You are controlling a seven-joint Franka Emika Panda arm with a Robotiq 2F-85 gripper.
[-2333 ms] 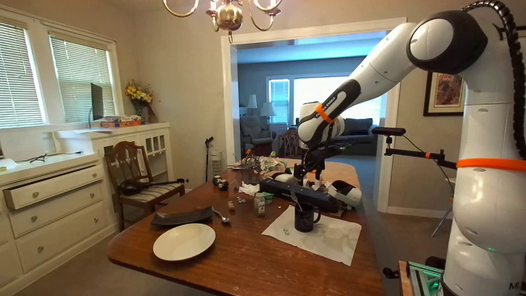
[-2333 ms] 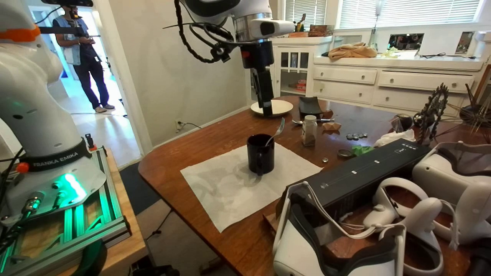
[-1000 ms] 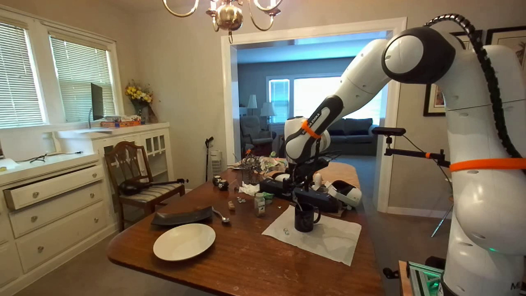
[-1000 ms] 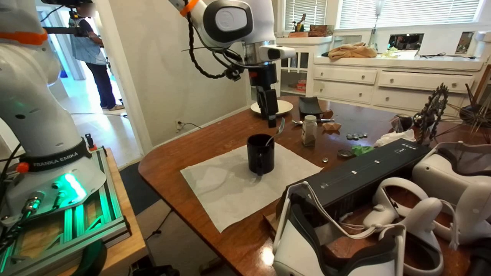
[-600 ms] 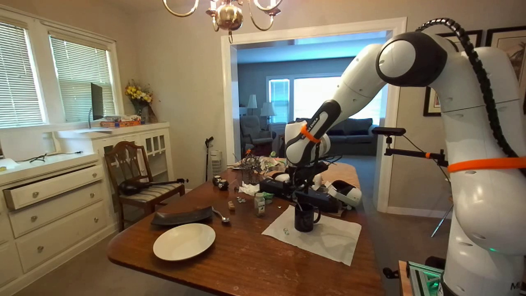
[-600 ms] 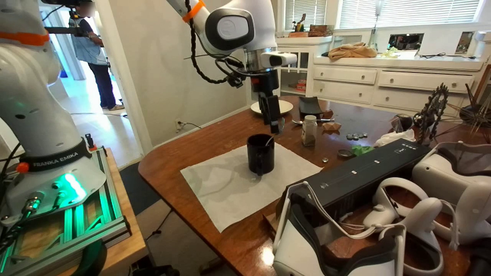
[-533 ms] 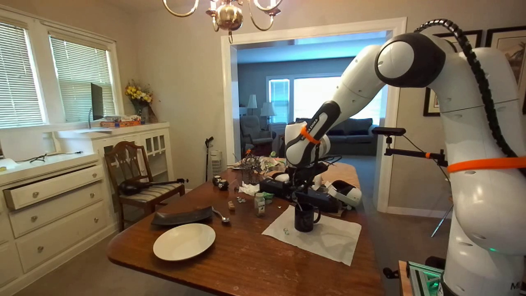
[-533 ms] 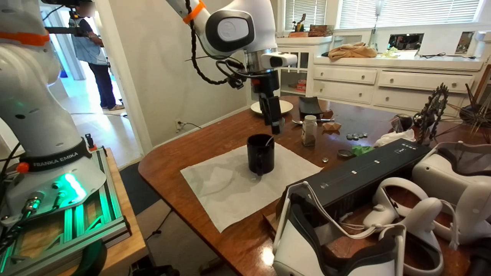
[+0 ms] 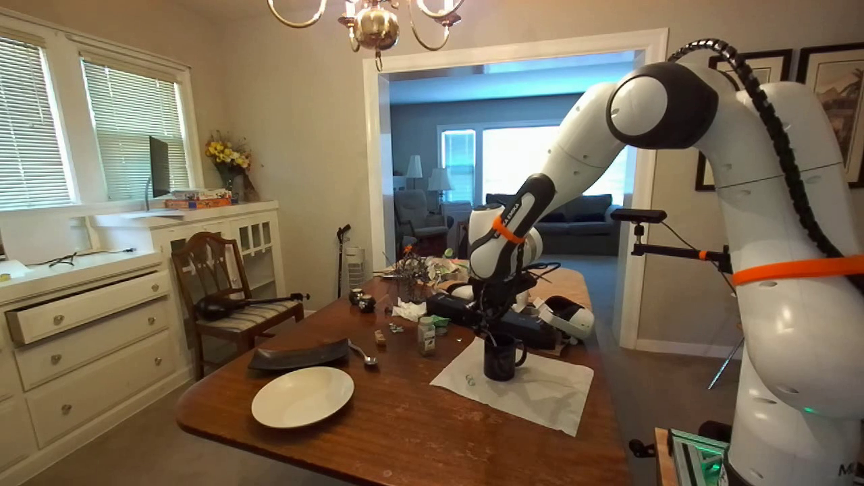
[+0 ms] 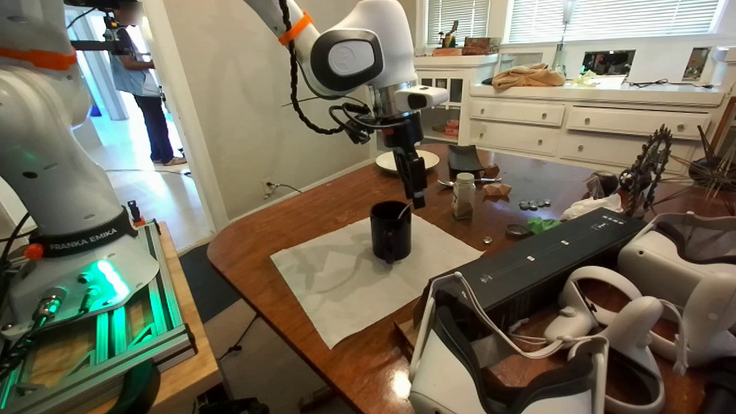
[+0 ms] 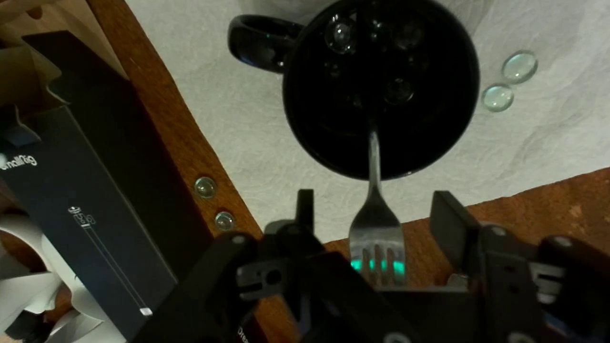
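Holds fingers (image 11: 450, 228) apart, with open room on both sides of the fork (image 11: 376, 224) in the wrist view. Leans from the mug (image 10: 391, 233) with tines up, aiming its long axis between them, inside the table (image 9: 405, 432) edge.

Exterior views across the table (image 9: 405, 432) from beyond a short and a long edge, sharing the black mug (image 10: 391, 233), wrist view close above, facing down
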